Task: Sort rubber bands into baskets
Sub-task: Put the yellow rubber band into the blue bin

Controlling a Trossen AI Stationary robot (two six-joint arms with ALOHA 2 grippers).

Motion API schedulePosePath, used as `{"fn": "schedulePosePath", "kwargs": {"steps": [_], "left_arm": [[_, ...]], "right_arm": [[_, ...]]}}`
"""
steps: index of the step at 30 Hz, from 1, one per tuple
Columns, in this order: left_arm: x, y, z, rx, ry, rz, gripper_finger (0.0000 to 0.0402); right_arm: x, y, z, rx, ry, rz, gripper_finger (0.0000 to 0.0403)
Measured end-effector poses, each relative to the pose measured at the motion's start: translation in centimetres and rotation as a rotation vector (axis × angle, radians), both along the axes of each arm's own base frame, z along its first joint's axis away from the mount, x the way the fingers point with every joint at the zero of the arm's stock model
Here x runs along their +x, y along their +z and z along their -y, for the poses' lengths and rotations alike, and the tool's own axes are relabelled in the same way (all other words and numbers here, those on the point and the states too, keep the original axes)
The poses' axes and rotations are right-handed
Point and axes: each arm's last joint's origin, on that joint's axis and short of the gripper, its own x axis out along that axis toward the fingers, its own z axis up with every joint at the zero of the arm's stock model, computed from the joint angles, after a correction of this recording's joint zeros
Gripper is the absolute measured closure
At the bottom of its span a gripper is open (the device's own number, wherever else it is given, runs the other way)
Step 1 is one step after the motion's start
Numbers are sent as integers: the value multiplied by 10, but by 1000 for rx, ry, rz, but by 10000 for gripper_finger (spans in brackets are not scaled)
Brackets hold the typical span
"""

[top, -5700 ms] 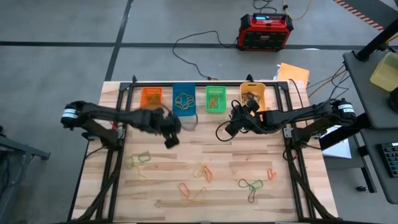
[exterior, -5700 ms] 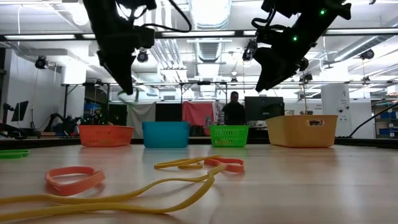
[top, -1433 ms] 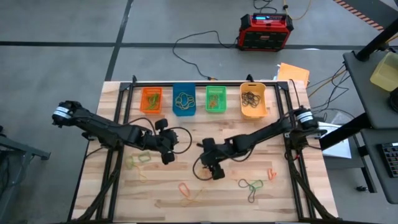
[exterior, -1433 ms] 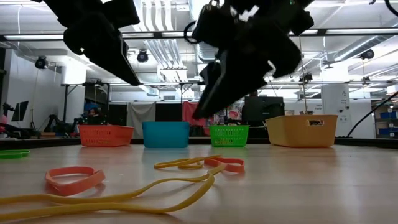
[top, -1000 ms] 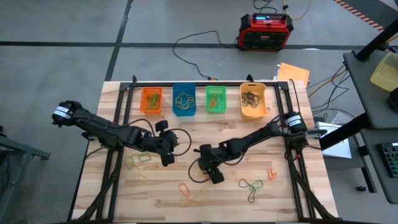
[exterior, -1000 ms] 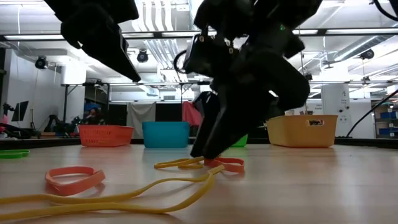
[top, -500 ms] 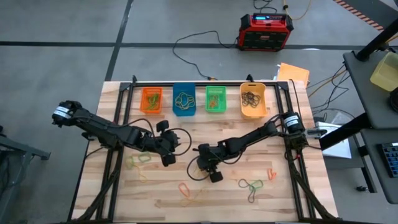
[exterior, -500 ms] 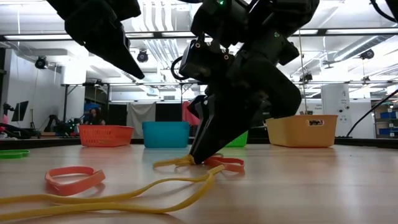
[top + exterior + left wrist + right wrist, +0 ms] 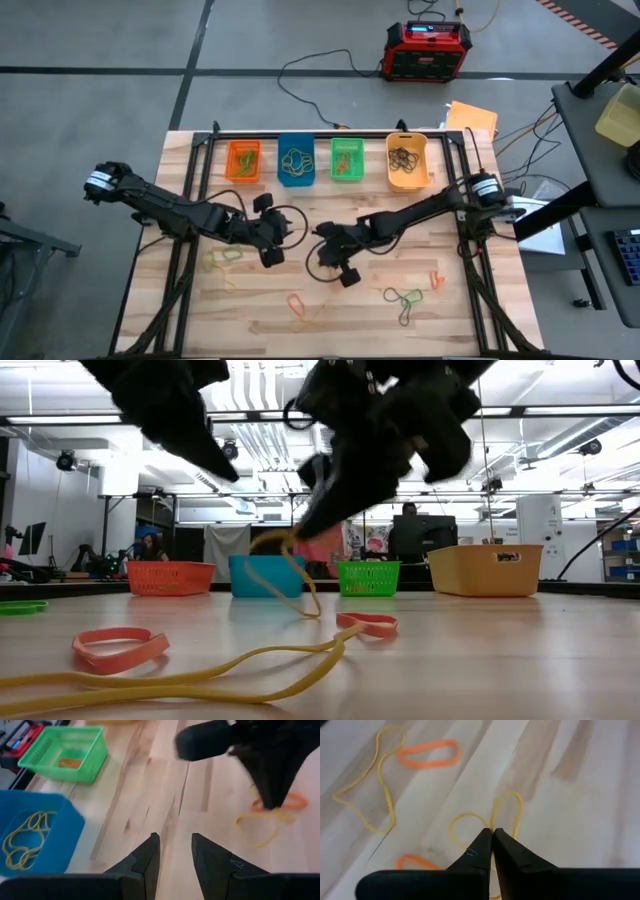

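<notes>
The right hand [image 9: 491,840] reaches to the surface's [image 9: 480,330] centre, fingers pinched together on a yellow rubber band [image 9: 285,575] lifted off the wood. The left hand [image 9: 172,851] hovers at its nine o'clock, fingers apart. The low view shows the band dangling.

Two slim dark jointed arms, each with a white band near the base, black cable loops and tapered matte-black fingers [image 9: 145,862].

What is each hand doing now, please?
Left hand: open, empty.
Right hand: shut on a yellow rubber band, lifting it off the table.
</notes>
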Motion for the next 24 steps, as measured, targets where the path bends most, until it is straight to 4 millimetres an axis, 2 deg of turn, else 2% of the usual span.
{"fn": "schedulePosePath", "kwargs": {"steps": [4,9,17,24], "left_arm": [[6,4,4,-43,-94,63,304],[9,3,10,-109,-262,109,304],[7,-8,9,-113,-267,157,301],[4,-19,9,-136,-292,172,276]], "right_arm": [[-2,19,8,-5,-9,63,394],[-3,31,15,-36,-20,106,394],[0,41,19,-63,-2,166,394],[3,47,22,-81,5,209,394]]}}
